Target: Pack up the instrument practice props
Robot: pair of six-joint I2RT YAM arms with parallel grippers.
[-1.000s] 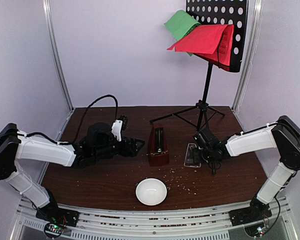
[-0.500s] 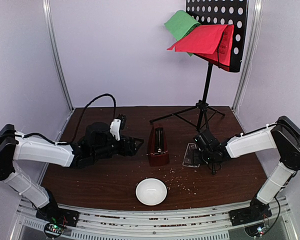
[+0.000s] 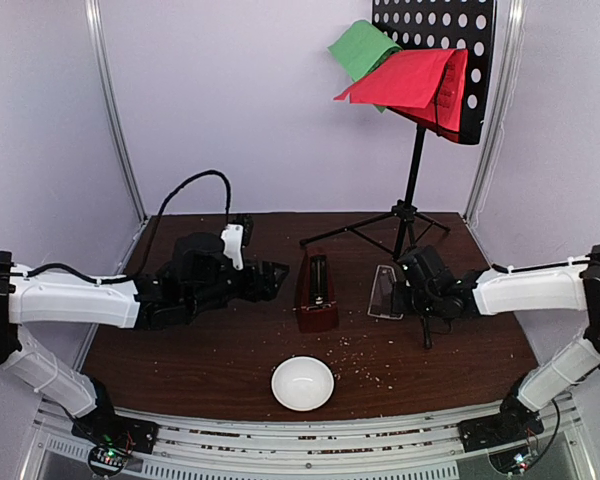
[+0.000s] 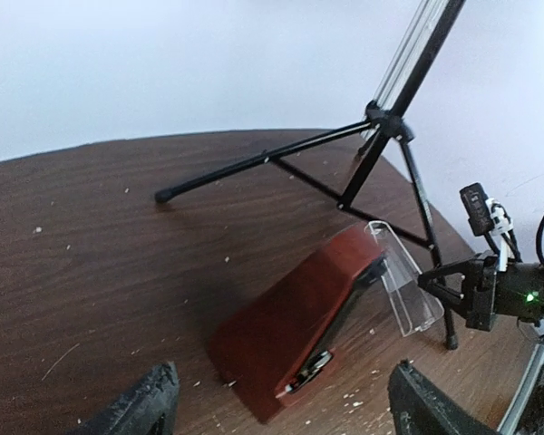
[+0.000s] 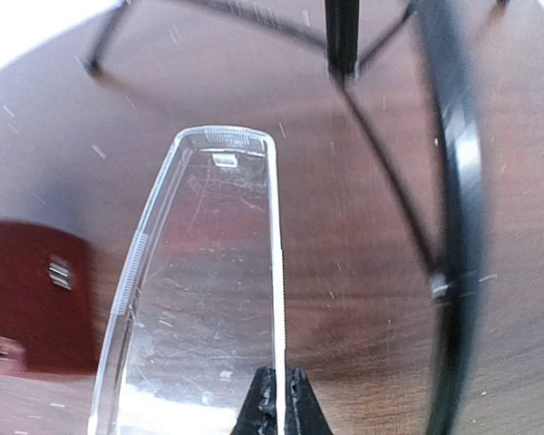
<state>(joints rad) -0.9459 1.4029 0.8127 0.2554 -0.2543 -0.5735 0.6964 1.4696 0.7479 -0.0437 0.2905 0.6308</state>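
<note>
The right fingers [image 5: 276, 406] are pinched tight on the edge of the clear cover [image 5: 199, 290]. They hold it upright, just right of the metronome [image 3: 316, 292]. The left fingers [image 3: 269, 281] are spread wide with nothing in them, near the metronome's left side. The metronome sits on the desk [image 3: 200, 350]. Behind it is the stand [image 3: 413, 170], with a red sheet [image 3: 410, 78] and a green sheet [image 3: 362, 47] up top.

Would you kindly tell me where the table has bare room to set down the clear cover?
The table is bare left of the white bowl, in front of the left arm, and right of the bowl, nearer than the right arm, though crumbs dot it. The middle band is crowded: left gripper, metronome, clear cover, music stand legs.
</note>
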